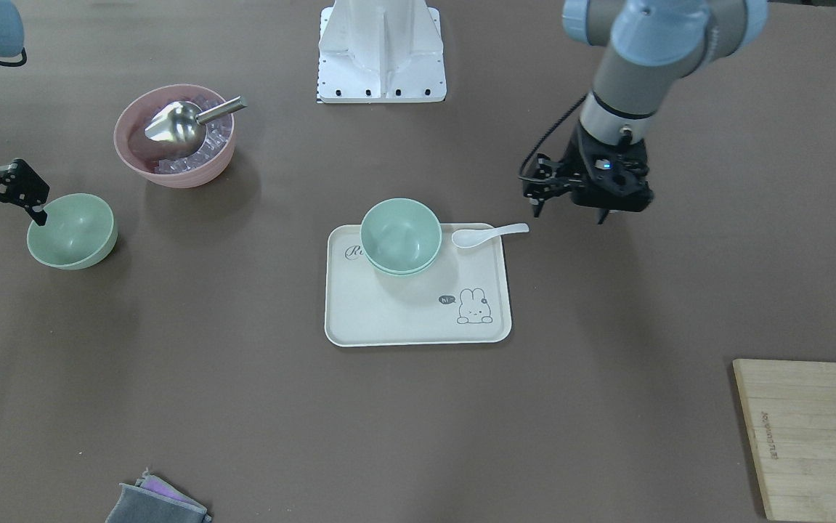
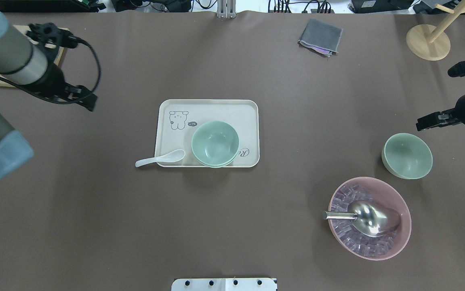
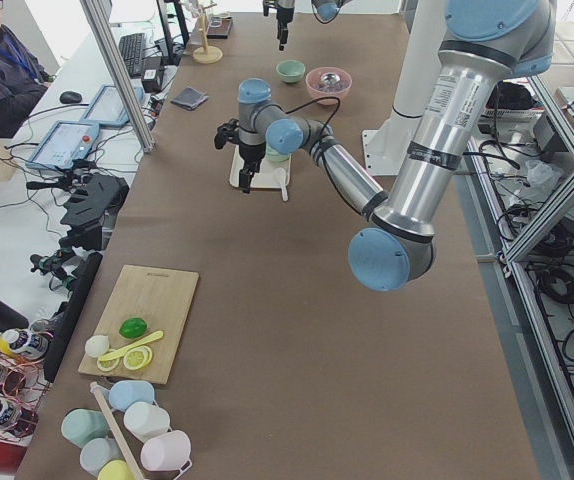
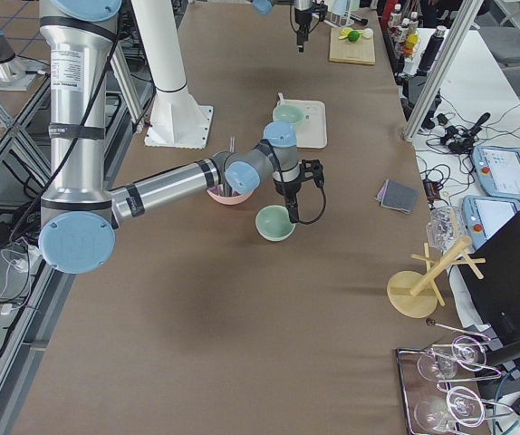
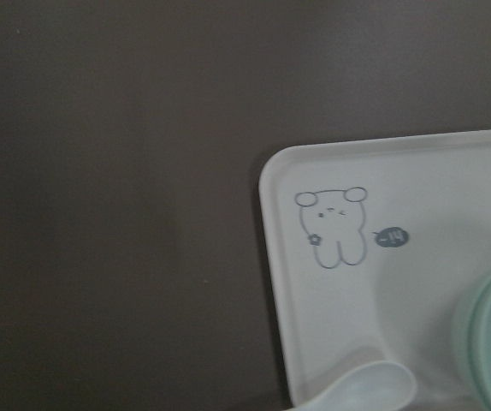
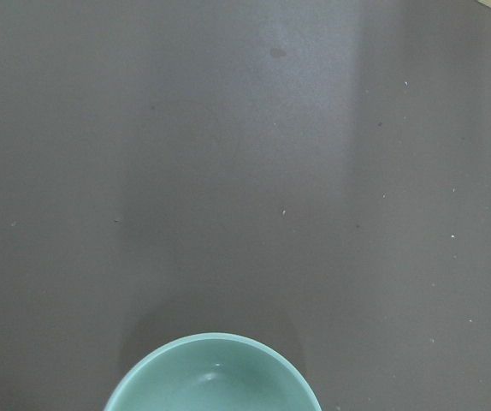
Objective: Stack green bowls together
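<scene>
- Cream tray (image 1: 418, 319): two nested green bowls (image 1: 399, 236), both empty, sit at its robot-side end. A white spoon (image 1: 487, 234) lies with its head on the tray and its handle past the edge.
- Pink bowl (image 1: 179, 179): clear ice cubes (image 1: 178, 165) and a metal scoop (image 1: 178, 127).
- Lone green bowl (image 1: 72, 231): empty, on the table near the pink bowl, well apart from the tray.
- Right gripper (image 1: 0, 218): fingers spread, well above the table, clear of the lone bowl.
- Left gripper (image 1: 569, 214): fingers spread, empty, high above the table.
- Cutting board (image 1: 802, 436): cut off at the view's edge.
</scene>
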You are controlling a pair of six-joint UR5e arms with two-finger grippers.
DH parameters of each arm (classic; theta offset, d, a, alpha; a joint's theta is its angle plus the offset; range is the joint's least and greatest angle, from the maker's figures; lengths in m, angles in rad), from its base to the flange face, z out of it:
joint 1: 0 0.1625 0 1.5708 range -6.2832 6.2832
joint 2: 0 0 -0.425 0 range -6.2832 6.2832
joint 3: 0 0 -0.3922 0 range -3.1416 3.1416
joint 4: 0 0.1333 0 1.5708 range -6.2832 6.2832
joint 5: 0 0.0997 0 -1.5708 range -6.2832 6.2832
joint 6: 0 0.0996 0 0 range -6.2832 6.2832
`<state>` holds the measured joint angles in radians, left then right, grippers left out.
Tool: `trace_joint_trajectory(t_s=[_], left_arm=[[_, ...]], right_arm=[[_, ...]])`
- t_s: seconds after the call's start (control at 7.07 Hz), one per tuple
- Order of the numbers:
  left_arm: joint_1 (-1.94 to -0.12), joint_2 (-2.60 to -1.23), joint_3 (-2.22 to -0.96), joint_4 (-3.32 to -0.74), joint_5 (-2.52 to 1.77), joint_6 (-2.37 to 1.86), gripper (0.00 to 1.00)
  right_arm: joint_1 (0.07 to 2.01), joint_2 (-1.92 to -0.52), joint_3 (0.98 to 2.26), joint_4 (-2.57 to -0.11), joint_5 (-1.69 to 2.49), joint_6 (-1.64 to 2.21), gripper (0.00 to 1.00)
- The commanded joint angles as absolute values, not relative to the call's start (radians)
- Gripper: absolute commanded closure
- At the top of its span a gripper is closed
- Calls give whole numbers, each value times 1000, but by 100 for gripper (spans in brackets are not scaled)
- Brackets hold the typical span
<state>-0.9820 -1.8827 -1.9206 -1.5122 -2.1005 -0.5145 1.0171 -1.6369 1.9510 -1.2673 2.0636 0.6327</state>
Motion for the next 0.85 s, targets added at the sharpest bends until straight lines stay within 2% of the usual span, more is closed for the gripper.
trace_joint_trajectory(t_s=[0.0, 0.14, 0.42, 0.71], left_arm=[[-1299, -1729, -1817, -1506, -2242, 44, 1], [-1351, -1674, -1736, -1509, -2261, 219, 1], [-1379, -1643, -1700, -1505, -2270, 258, 1], [-1381, -1599, -1698, -1520, -2273, 259, 1]], right_arm=[[1016, -1661, 1924, -1223, 2068, 627, 0], [1014, -1676, 1854, -1112, 2069, 632, 0], [999, -1698, 1731, -935, 2078, 695, 5], [951, -1698, 1721, -930, 2077, 759, 9]])
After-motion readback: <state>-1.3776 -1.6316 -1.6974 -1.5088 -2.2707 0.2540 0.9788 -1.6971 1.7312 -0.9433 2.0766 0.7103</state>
